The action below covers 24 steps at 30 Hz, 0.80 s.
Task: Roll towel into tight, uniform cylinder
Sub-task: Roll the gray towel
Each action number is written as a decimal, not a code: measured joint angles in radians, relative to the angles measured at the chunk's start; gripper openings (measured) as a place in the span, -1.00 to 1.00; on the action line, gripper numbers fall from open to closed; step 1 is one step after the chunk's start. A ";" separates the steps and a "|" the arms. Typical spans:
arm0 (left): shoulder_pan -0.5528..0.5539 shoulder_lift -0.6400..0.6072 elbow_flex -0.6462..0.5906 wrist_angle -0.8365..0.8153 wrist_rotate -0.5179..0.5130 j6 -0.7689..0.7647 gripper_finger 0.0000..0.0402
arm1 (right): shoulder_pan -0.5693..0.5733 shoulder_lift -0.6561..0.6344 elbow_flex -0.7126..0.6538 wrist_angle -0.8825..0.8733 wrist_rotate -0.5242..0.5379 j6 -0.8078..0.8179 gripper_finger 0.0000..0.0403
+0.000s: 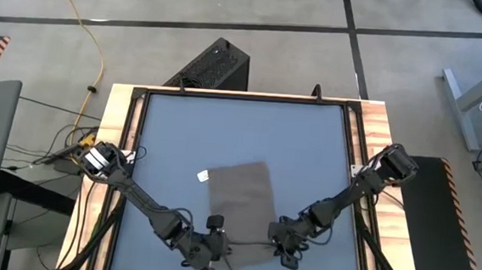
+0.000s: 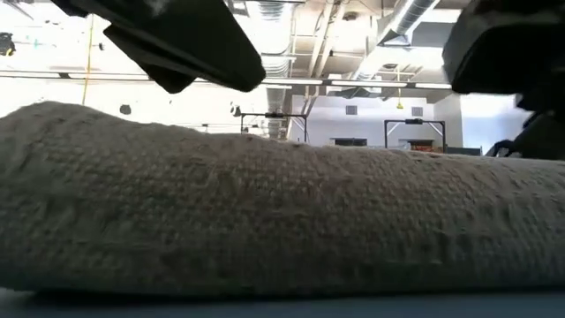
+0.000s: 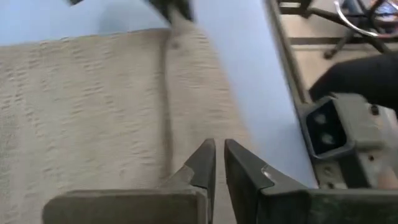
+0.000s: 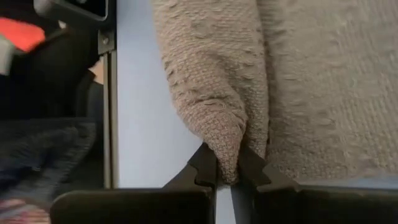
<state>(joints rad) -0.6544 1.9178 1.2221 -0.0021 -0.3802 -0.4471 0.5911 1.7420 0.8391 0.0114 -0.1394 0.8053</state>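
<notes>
The taupe towel [image 1: 241,199] lies on the blue table top, a small white tag [image 1: 203,176] at its left edge. Seen from table height, the towel [image 2: 282,212] fills the low view as a thick hump. My right gripper [image 1: 287,247] is at its near right corner, shut on a raised fold of cloth [image 4: 227,171]. At the near left corner my left gripper [image 1: 213,235] hovers close over the towel [image 3: 93,106]. Its fingers [image 3: 219,163] are shut to a thin slit, and no cloth plainly shows between them. My right gripper pinches a bunched ridge of the towel's near edge [image 4: 225,149] between its two fingers, at the ridge's right end. The fingers slant down from the table's near right side. The ridge stands up from the flat cloth beside it [image 4: 323,81], which rests on the table. My left gripper is close over the towel's near left part; I cannot tell whether it touches the cloth.
Bare blue table surface [image 1: 241,126] spreads beyond the towel toward the far edge. A wooden frame [image 1: 122,127] with black rails borders the table. A black box [image 1: 216,65] stands on the floor past the far edge. A metal bracket [image 3: 336,127] sits at the table's edge.
</notes>
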 joint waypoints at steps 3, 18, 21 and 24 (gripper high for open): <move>-0.029 0.000 0.000 0.020 0.015 0.033 -0.78 | -0.036 -0.002 0.000 -0.019 -0.020 0.015 -0.81; -0.086 0.029 0.001 -0.042 -0.073 0.117 0.02 | -0.056 -0.002 0.000 -0.017 -0.012 0.028 -0.80; -0.081 0.051 0.000 -0.061 -0.086 0.088 0.08 | -0.056 -0.002 0.000 -0.017 -0.012 0.033 -0.80; -0.070 0.059 0.002 -0.074 -0.062 0.031 0.08 | -0.057 -0.003 0.000 -0.017 -0.012 0.048 -0.80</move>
<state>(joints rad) -0.7244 1.9772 1.2243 -0.0757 -0.4423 -0.4165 0.5342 1.7393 0.8391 -0.0060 -0.1517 0.8529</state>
